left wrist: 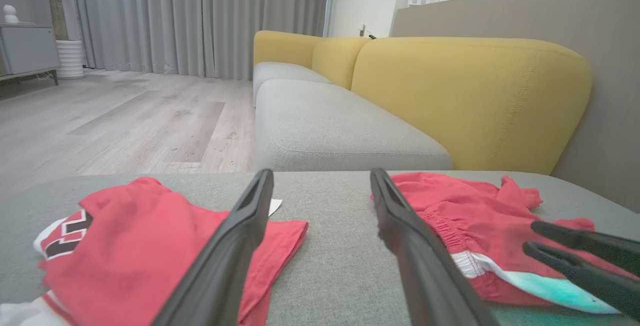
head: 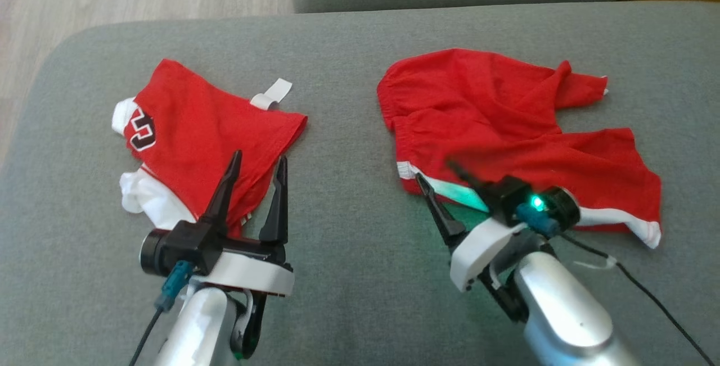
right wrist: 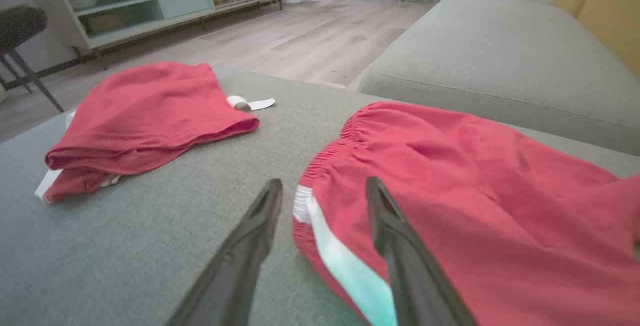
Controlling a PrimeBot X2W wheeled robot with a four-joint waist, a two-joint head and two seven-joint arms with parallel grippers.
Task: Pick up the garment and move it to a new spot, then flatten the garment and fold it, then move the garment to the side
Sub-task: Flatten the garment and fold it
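While left gripper [head: 259, 156] hovers, right gripper [head: 434, 170] — agape — straddles garment [head: 495, 107] hem.

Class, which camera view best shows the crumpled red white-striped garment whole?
Head view: the crumpled red white-striped garment lies whole, seen from above. Left wrist view sees it low and edge-on; right wrist view crops it.

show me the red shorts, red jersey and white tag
red shorts [head: 506, 113], head view, middle of the crumpled cloth
red jersey [head: 214, 124], head view, plain red area beside the number
white tag [head: 274, 94], head view, middle of the strip
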